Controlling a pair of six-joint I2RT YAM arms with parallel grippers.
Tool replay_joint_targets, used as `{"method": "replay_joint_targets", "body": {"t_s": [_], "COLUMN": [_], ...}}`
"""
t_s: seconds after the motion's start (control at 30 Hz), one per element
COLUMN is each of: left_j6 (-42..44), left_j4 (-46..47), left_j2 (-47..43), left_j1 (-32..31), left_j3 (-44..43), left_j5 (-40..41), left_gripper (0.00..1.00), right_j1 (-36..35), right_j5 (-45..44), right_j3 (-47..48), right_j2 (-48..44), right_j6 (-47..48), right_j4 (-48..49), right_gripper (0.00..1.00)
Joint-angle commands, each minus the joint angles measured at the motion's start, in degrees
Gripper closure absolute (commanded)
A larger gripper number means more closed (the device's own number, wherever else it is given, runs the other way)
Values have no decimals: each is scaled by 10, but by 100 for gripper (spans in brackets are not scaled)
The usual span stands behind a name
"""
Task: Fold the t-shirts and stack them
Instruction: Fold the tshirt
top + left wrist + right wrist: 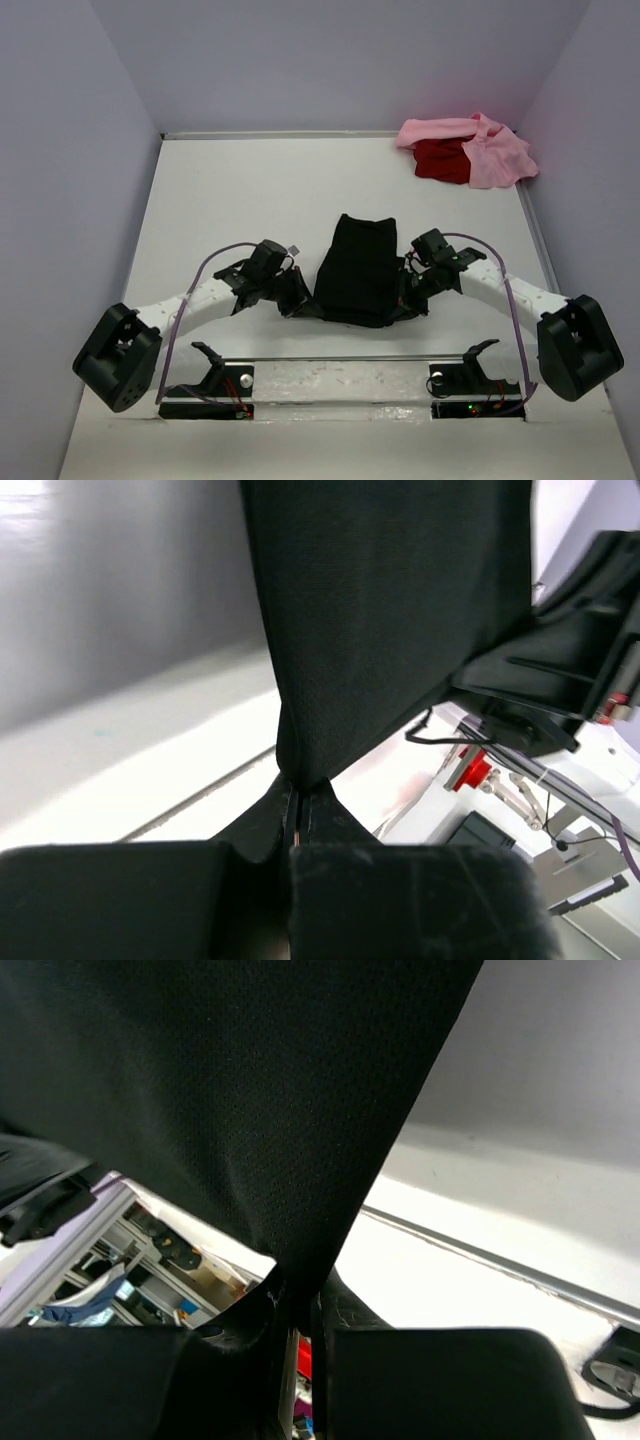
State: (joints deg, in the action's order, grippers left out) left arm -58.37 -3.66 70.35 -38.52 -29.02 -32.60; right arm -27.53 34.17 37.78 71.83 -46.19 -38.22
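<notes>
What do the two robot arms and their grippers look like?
The left arm and right arm have white links, black joints and a bulky black block at the outer end. A thin purple cable loops along each. The left gripper and right gripper are black.

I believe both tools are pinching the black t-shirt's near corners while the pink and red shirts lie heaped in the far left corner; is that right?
Not quite: the top external view shows the pink shirt and red shirt heaped in the far right corner. The left tool and right tool do pinch the near corners of the black t-shirt.
</notes>
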Motion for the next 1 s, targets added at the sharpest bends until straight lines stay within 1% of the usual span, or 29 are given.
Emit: {"method": "replay_joint_targets", "body": {"t_s": [0.0,0.13,0.4,0.63,0.77,0.8,0.9,0.97], "left_j6": [25,35,51,78,100,104,126,140], "left_j4": [-131,-158,-149,-162,-182,-184,-189,-195], "left_j2": [-38,-27,52,107,118,118,124,130], "left_j1": [-1,-1,2,24,59,81,123,137], "left_j3": [-59,-113,-205,-272,-297,-300,-305,-310], "left_j5": [11,27,32,46,54,51,41,40], "left_gripper": [100,100,100,100,100,100,100,100], "right_j1": [-5,-5,-5,8,40,50,65,70], "right_j5": [9,-15,-38,-61,-67,-68,-69,-70], "right_j3": [48,98,174,222,237,238,230,220], "right_j2": [2,-29,2,43,44,45,52,52], "right_j6": [48,46,69,90,102,108,119,122], "right_j4": [-60,-80,-108,-115,-119,-122,-130,-134], "right_gripper": [93,93,93,95,95,95,96,97]}}
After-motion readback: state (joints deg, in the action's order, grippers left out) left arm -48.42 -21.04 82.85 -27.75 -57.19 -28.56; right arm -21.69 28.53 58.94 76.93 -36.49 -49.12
